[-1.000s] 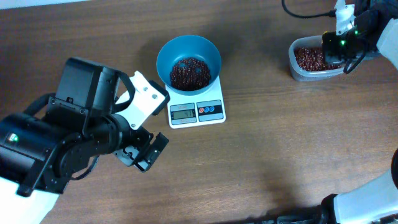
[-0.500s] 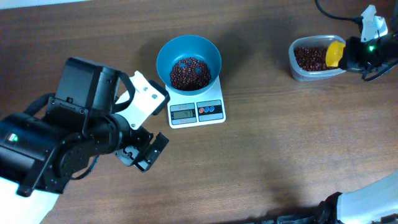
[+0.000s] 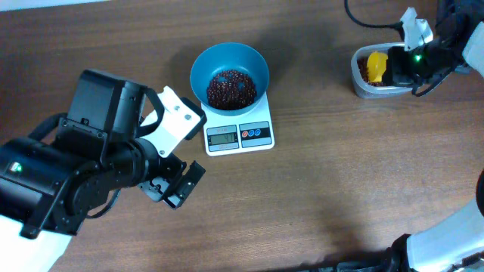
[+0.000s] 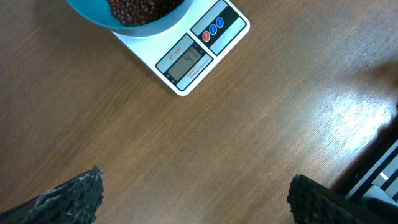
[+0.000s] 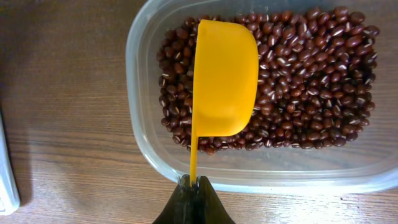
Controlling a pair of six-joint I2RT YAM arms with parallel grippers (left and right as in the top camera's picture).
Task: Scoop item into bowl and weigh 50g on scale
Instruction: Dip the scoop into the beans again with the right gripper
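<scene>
The teal bowl (image 3: pixel 229 74) sits on the white scale (image 3: pixel 239 134) and holds a pile of dark red-brown beans (image 3: pixel 231 88). In the left wrist view the scale (image 4: pixel 199 53) and the bowl's edge (image 4: pixel 124 18) lie ahead of my open left gripper (image 4: pixel 196 199), which holds nothing. My left gripper (image 3: pixel 175 189) hovers left of and nearer than the scale. At the far right, my right gripper (image 5: pixel 194 190) is shut on the handle of a yellow scoop (image 5: pixel 224 78). The scoop (image 3: pixel 376 66) is turned over above more beans (image 5: pixel 311 81) in the clear tub (image 5: pixel 149 149).
The clear tub (image 3: pixel 361 85) stands at the table's far right, well away from the scale. Bare wooden table (image 3: pixel 340 181) spreads between the two arms and in front of the scale. A black cable runs along the back right edge.
The right gripper has swung the yellow scoop across the tub toward its left end, and the scoop's back now faces up. The left arm, bowl and scale have not moved.
</scene>
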